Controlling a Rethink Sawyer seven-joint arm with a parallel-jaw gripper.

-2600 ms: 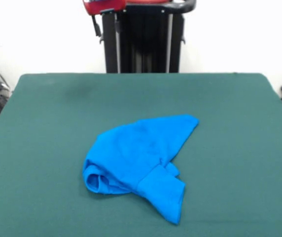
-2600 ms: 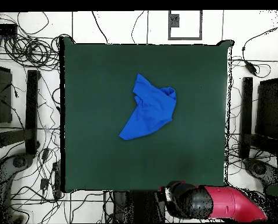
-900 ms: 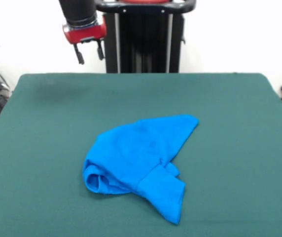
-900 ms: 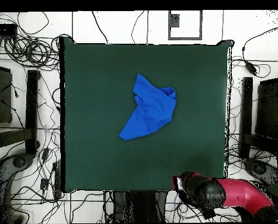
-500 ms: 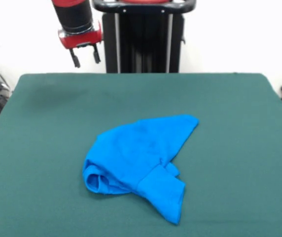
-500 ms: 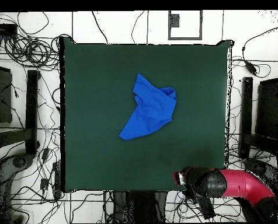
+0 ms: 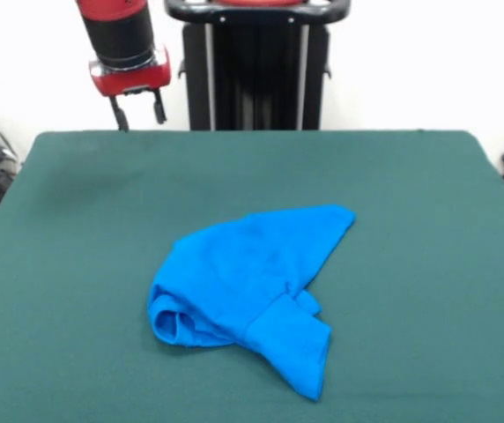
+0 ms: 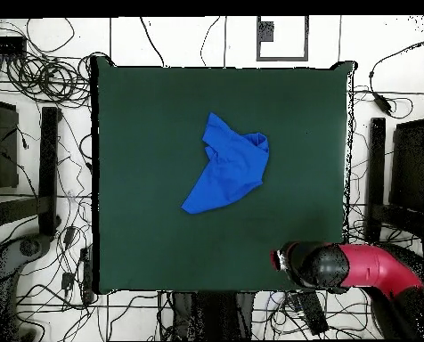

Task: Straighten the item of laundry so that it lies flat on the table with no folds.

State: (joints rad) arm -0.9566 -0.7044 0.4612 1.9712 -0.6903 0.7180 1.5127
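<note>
The item of laundry is a bright blue T-shirt, crumpled and folded over itself in the middle of the dark green table. One part points to the far right, a folded flap lies at the near side. In the overhead view the item of laundry lies slightly above the centre of the table. My gripper hangs open and empty above the table's far left edge, well away from the shirt. In the overhead view my gripper is at the table's lower right edge.
The black pedestal stands behind the table's far edge. Cables and black stands lie on the floor round the table in the overhead view.
My arm has swung out from the pedestal and lowered its gripper toward the table's far left edge in the front view. The shirt has not moved.
</note>
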